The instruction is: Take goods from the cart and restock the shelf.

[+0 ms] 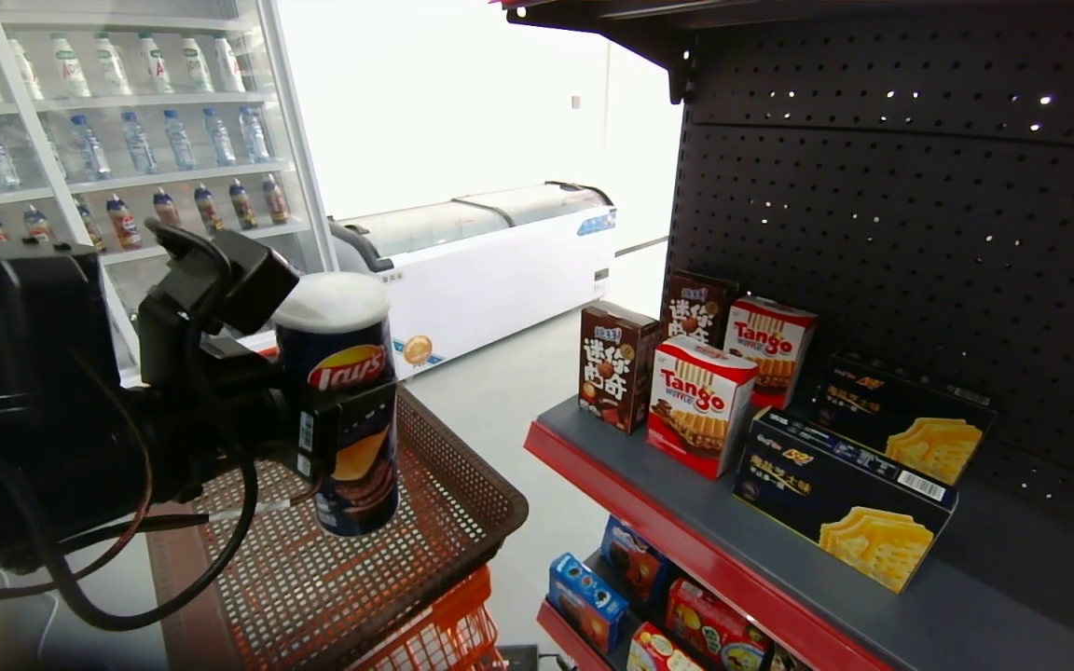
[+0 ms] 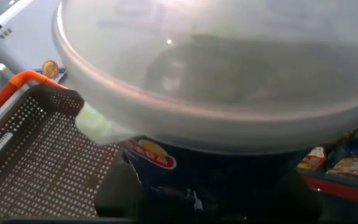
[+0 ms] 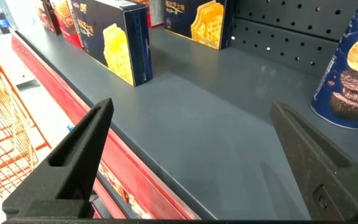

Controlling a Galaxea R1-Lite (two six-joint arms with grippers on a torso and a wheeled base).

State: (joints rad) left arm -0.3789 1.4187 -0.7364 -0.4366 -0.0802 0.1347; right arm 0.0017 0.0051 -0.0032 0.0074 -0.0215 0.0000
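A dark blue chips can (image 1: 351, 410) with a clear plastic lid (image 2: 216, 74) hangs upright above the brown mesh cart basket (image 1: 444, 485), and my left gripper (image 1: 327, 438) is shut on its middle. In the left wrist view the can (image 2: 185, 168) sits right under the camera. My right gripper (image 3: 197, 162) stands open over the grey shelf board (image 3: 216, 137), nothing between its fingers (image 3: 73, 162). Another dark blue can (image 3: 350, 81) stands on that shelf near the pegboard back.
On the grey shelf (image 1: 686, 494) stand brown cookie boxes (image 1: 616, 365), red wafer boxes (image 1: 700, 405) and dark cracker boxes (image 1: 840, 499), with bare board to their right. A chest freezer (image 1: 490, 270) and a drinks fridge (image 1: 117, 121) stand behind. Lower shelves hold more snacks (image 1: 584, 596).
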